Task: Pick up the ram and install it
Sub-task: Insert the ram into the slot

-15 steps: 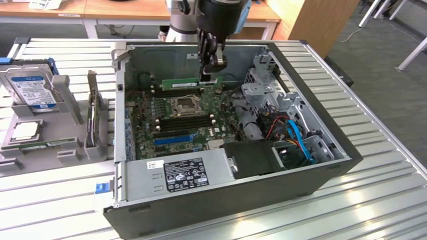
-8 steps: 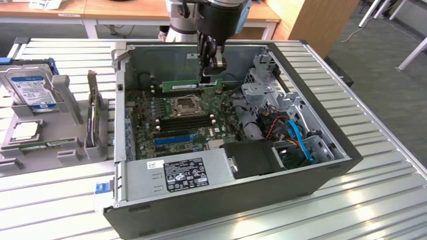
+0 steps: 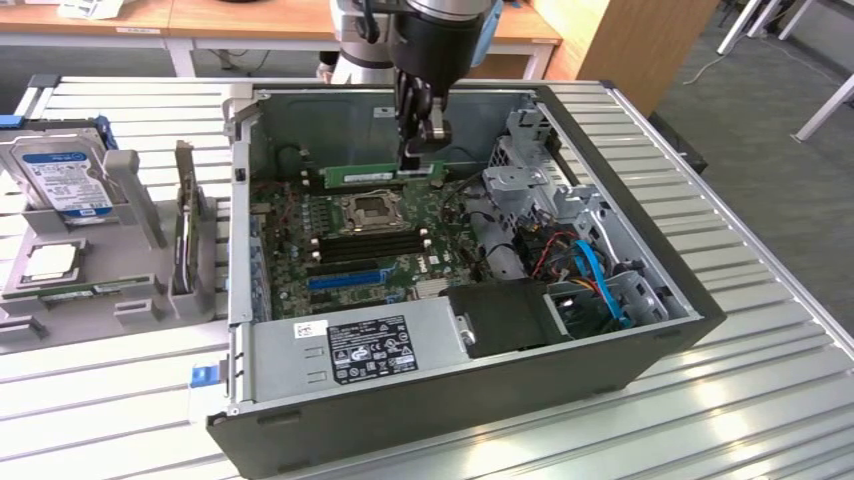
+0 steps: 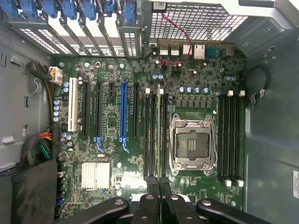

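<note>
**A:** Start with the exterior view. What have the fingers [image 3: 424, 152] got?

**B:** They are clenched on the ram [image 3: 374, 176], a long, thin green circuit-board stick. It lies level on its long edge, and they pinch it close to its end on the exterior view's right.

**A:** And where is it?

**B:** Inside the open dark grey computer case [image 3: 641, 340], which lies on the slatted metal bench [image 3: 761, 400]. The stick hangs over the far part of the green motherboard [image 3: 447, 215], just beyond the square silver processor socket [image 3: 370, 207]. The black memory slots [image 3: 367, 243] sit on the nearer side of that socket.

**A:** Anything else of note?

**B:** A silver power supply box [image 3: 360, 345] with labels fills the near end of the case. On the exterior view's left, a hard drive with a blue and white label [image 3: 60, 175] stands in a grey holder.

**A:** Now the wrist view.

**B:** It looks straight down on the motherboard [image 4: 112, 163]. The two black fingers [image 4: 154, 196] meet on the ram [image 4: 160, 135], seen edge-on as a thin pale green line. It runs along the bank of black memory slots [image 4: 150, 135] between the processor socket [image 4: 191, 142] and the long blue expansion slot [image 4: 124, 112].

**A:** Seated?

**B:** I cannot tell if it touches a slot. A second bank of black slots [image 4: 231, 137] lies beyond the socket.
</note>
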{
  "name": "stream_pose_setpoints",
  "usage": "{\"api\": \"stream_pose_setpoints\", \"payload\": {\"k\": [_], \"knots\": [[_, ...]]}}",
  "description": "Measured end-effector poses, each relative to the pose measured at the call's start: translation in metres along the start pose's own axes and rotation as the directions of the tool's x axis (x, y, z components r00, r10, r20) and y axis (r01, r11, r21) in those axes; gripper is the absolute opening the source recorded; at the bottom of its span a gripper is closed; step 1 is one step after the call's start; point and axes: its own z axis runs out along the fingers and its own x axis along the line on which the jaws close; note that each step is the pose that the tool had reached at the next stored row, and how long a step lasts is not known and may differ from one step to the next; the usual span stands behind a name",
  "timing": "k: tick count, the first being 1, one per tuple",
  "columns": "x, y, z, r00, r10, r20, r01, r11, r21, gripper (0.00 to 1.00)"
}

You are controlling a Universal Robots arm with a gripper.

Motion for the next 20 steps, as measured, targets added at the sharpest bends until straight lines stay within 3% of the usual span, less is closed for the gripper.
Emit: {"api": "stream_pose_setpoints", "payload": {"k": [20], "knots": [[0.000, -0.0004, 0.0113, 1.0000, 0.000, 0.0001, 0.000, 1.0000, 0.0000, 0.12]]}}
